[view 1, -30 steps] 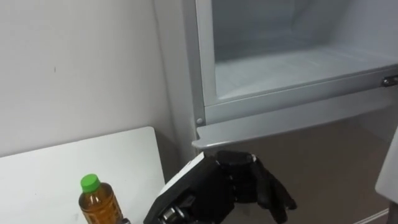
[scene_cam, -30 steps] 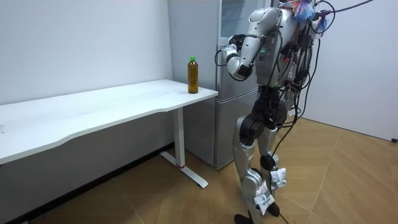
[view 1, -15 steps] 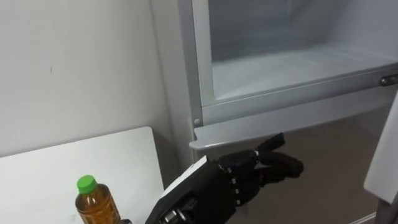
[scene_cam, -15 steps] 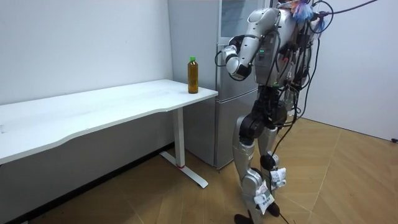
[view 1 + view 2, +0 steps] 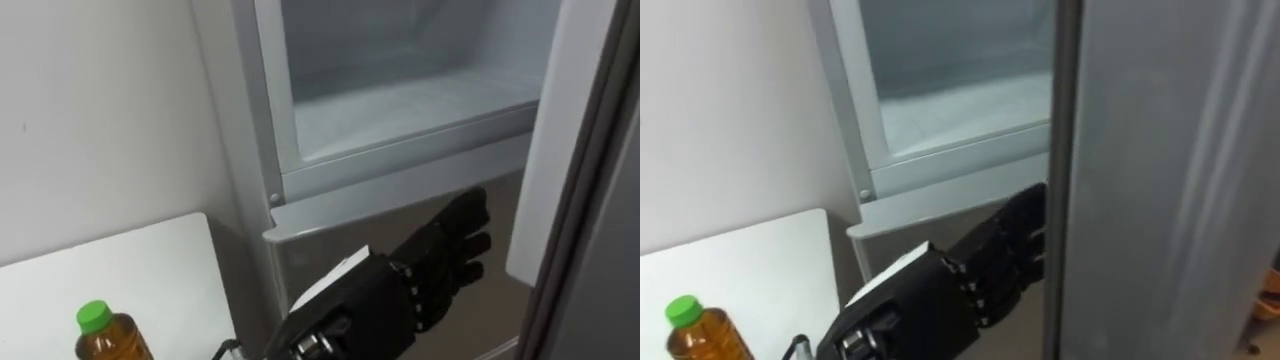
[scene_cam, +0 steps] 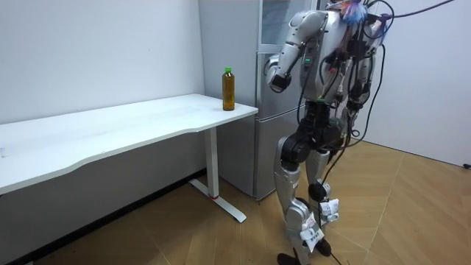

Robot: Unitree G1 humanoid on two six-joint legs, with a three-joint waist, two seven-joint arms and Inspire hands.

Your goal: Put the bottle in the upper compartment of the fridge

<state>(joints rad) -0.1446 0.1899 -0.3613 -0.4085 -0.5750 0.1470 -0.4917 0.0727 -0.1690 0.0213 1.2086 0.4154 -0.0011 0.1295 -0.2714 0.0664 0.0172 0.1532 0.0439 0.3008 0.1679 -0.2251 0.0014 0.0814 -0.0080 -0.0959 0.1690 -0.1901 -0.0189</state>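
Note:
The bottle (image 5: pixel 100 335) of amber drink with a green cap stands upright near the corner of the white table (image 5: pixel 110 265), at the lower left of the eye views. In the room view the bottle (image 6: pixel 229 89) stands at the table's end beside the fridge. My left hand (image 5: pixel 410 285) is open, its fingers straight, held in the air in front of the fridge's lower door, to the right of the bottle and apart from it. Above it the upper fridge compartment (image 5: pixel 400 100) stands open, with a bare pale shelf.
The open fridge door (image 5: pixel 1170 180) stands close along the right side of the eye views. A white wall (image 5: pixel 90 120) rises behind the table. In the room view I stand upright facing the fridge (image 6: pixel 268 110), with the long table (image 6: pixel 110 129) on the room view's left.
My left hand's fingers have uncurled from a loose fist to straight. The eye views have shifted, so the fridge door's edge now fills the right side.

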